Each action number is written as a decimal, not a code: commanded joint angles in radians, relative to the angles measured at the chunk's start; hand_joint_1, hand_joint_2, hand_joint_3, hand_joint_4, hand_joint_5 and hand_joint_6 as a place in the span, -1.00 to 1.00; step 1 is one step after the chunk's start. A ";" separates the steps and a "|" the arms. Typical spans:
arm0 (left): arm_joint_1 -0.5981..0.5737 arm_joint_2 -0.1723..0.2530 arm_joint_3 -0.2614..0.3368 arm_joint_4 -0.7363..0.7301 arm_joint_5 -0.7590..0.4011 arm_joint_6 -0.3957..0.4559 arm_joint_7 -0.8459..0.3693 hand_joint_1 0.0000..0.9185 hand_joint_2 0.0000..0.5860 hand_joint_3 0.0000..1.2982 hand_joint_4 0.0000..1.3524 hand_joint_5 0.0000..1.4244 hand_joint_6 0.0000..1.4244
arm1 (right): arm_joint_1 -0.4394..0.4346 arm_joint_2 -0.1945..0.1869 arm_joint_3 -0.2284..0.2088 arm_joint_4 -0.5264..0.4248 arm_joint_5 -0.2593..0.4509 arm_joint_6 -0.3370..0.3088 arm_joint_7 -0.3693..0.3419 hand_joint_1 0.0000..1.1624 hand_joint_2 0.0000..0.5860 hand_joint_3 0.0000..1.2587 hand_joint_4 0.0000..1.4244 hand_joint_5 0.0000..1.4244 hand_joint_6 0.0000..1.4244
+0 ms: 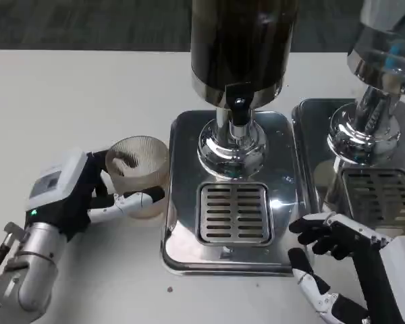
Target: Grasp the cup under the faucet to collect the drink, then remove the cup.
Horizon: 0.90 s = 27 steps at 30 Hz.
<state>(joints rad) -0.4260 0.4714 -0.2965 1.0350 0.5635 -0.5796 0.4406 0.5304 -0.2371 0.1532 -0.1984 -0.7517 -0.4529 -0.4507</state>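
Beside drip tray (pixel 189 135), left hand (pixel 81 192) grips unlabelled ribbed cup (pixel 140 174).

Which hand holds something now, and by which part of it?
The left hand holds the ribbed clear cup by its side wall. The right hand holds nothing.

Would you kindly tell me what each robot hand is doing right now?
Left robot hand: holding the cup.
Right robot hand: mostly closed, holding nothing.
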 commanded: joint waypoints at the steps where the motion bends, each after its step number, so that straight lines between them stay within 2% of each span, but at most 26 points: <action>1: 0.017 -0.007 -0.001 -0.003 0.005 -0.003 0.039 -0.23 -0.69 -0.11 0.10 0.41 0.67 | 0.004 -0.001 -0.010 -0.007 0.012 -0.002 -0.003 0.00 0.38 -0.11 -0.17 -0.08 0.02; 13: 0.038 -0.013 0.016 -0.012 0.001 -0.025 0.149 -0.26 -0.61 0.08 0.30 0.59 0.88 | -0.001 -0.001 -0.011 0.004 0.022 -0.008 -0.006 0.01 0.39 -0.11 -0.17 -0.08 0.02; 27: 0.068 0.009 0.027 -0.082 0.010 -0.046 0.223 -0.26 -0.60 0.11 0.34 0.62 0.90 | -0.005 -0.004 -0.012 0.009 0.031 -0.013 -0.006 0.02 0.39 -0.12 -0.17 -0.10 0.02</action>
<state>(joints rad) -0.3637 0.4619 -0.2855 0.9942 0.5692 -0.5930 0.6275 0.5253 -0.2382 0.1470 -0.1975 -0.7281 -0.4532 -0.4507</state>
